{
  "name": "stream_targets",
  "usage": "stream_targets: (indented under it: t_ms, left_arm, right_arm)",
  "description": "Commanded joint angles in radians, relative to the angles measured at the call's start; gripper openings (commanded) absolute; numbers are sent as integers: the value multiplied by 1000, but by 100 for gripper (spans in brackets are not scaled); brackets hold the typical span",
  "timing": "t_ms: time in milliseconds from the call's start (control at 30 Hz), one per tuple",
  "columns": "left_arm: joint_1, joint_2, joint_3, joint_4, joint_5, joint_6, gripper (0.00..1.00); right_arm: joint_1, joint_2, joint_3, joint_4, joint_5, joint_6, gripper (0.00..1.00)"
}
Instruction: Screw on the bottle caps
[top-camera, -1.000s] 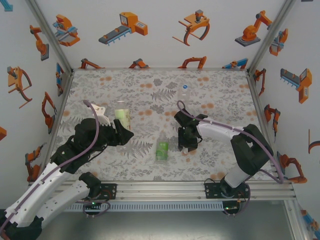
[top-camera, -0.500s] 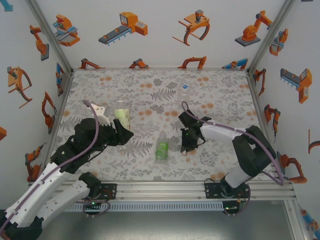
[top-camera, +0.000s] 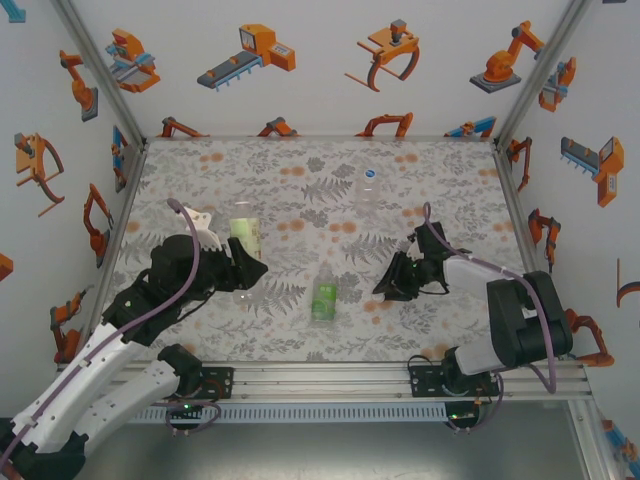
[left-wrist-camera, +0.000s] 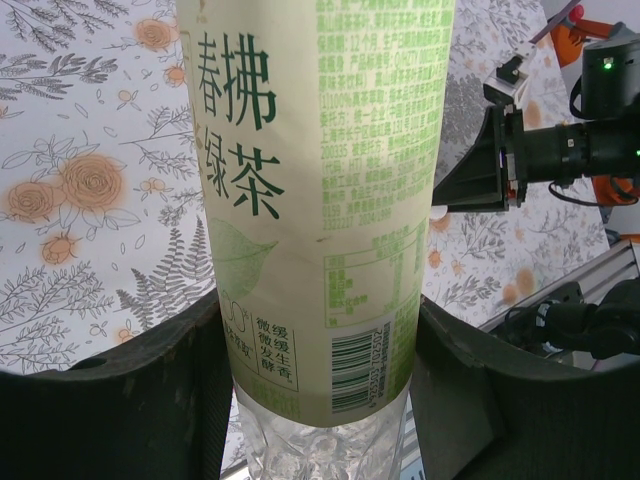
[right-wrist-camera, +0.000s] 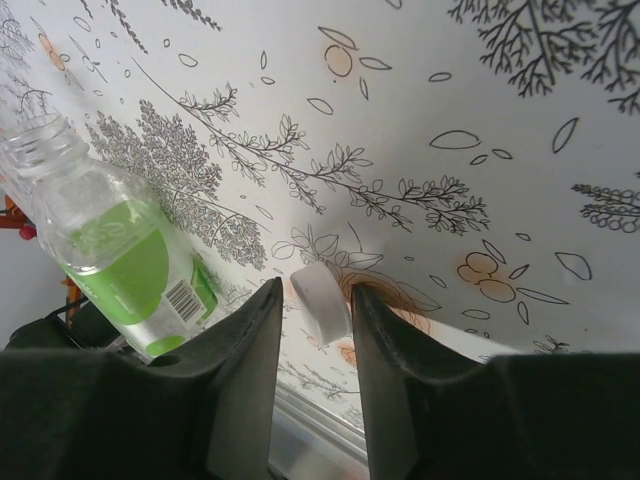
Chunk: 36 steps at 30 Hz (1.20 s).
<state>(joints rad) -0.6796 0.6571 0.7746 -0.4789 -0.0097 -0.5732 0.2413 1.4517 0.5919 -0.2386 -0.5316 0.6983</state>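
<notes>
Floral table mat (top-camera: 300, 170), robot-print walls (top-camera: 320, 90)

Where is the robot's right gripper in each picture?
Top view: the right gripper is right of the middle, pointing left.
Left wrist view: the right gripper is near the right edge, past the pale-label bottle.
Right wrist view: the right gripper is at the bottom middle, around a white cap.
Shared landmark: the flowered tablecloth.

Pale-label bottle (left-wrist-camera: 320, 200): clear plastic, dimpled base; smooth label with a soft sheen.
Green-label bottle (right-wrist-camera: 120, 250): clear glossy plastic, shiny label.
Cap (right-wrist-camera: 322, 300): white plastic, smooth, matt.
Right fingers (right-wrist-camera: 240, 380): black, matt, plastic-looking.
Table (right-wrist-camera: 450, 100): smooth, matt printed covering.
Rail (top-camera: 330, 378): bare silvery metal.
</notes>
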Motion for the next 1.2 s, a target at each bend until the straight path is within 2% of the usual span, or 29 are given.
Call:
stream_targets:
  t_ms: [0,100,267,633,800,1167]
  left_arm:
    - [7,-7,7,13,14,-10,0]
    - [8,-7,9,10,14,-8,0]
    - [11,-4,9,11,15,-7,0]
    - [16,-8,-5,15,30,-14,0]
    - [19,-13,-9,12,30,-18,0]
    - [23,-19,-17,11,30,-27,0]
  right_arm:
    - [-5,21,-7,-109,115,-59,38]
    - [6,24,26,-138,137,-63,40]
    - [81,60,108,-221,207,-80,46]
    - [329,93,251,-344,614,-114,45]
    - [385,103,284,-342,669,-138,43]
    - [401,123,303,-354,643,-139,40]
